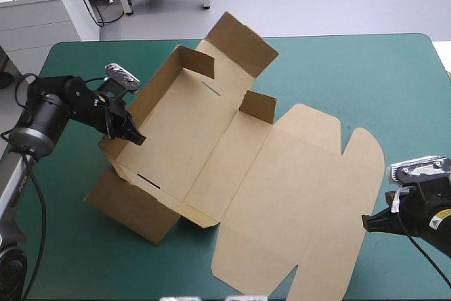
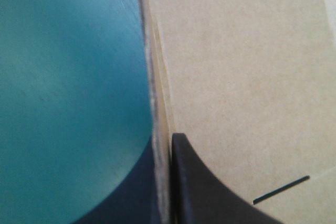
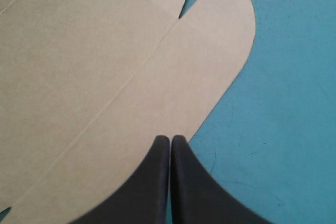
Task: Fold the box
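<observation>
**Left gripper clamping box wall as lid is lying flat**

The box [image 1: 190,139] is sitting near the middle of the table, on the teal-green cover [image 1: 352,75], half formed. Its tray is taking shape on the left side, with the long wall [image 1: 155,82] on that side standing up and the far end panel [image 1: 236,37] rising at a slant. The lid [image 1: 296,195] is lying flat on the cover toward the right.

The left gripper [image 1: 137,139] is reaching in from the table's left and is pinching that long wall near its nearer end. In the left wrist view its black fingers [image 2: 205,192] are standing all but together with the board's edge between them – the cover [image 2: 68,77] is showing on one side of the edge and the brown inside of the box [image 2: 241,66] on the other, where a thin slot [image 2: 281,190] is showing close to the gripper [image 2: 164,145].

The right gripper [image 1: 365,222] is hanging well above the table at the lid's right edge. Its fingers are pressed together in a point, gripping nothing. From its own wrist view the gripper [image 3: 169,145] is pointing over the rim of the lid's rounded flap [image 3: 210,66] – whether it is touching the board cannot be told.
</observation>
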Tool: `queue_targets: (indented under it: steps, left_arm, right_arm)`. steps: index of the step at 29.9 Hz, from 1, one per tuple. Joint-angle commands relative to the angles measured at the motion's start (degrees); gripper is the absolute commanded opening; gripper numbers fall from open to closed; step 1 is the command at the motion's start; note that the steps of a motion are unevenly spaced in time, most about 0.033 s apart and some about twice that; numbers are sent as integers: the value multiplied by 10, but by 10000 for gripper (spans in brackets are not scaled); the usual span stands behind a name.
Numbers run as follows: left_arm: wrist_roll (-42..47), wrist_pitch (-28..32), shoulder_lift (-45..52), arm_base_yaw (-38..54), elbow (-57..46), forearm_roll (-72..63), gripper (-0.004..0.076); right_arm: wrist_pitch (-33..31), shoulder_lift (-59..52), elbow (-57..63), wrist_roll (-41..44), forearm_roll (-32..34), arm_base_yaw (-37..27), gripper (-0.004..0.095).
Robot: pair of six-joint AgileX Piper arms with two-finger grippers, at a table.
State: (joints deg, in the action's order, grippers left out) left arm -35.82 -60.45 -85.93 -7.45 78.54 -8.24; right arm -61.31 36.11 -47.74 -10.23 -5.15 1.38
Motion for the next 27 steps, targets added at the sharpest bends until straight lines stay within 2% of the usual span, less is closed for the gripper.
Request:
queue_targets:
  steps: [1, 13, 20, 27]
  left_arm:
    - [-3, 92, 18, -67, 23, 95, -8]
    - [-22, 281, 17, -204, 16, 214, -8]
    - [-111, 329, 21, -252, -51, 220, -8]
    - [-110, 528, 69, -269, -185, 270, -8]
  right_arm:
    - [36, 1, -15, -2, -5, -3, -13]
    - [39, 1, -15, 3, -6, -3, -13]
    - [42, 1, -15, 13, -6, -3, -13]
    - [42, 1, -15, 24, -6, -3, -13]
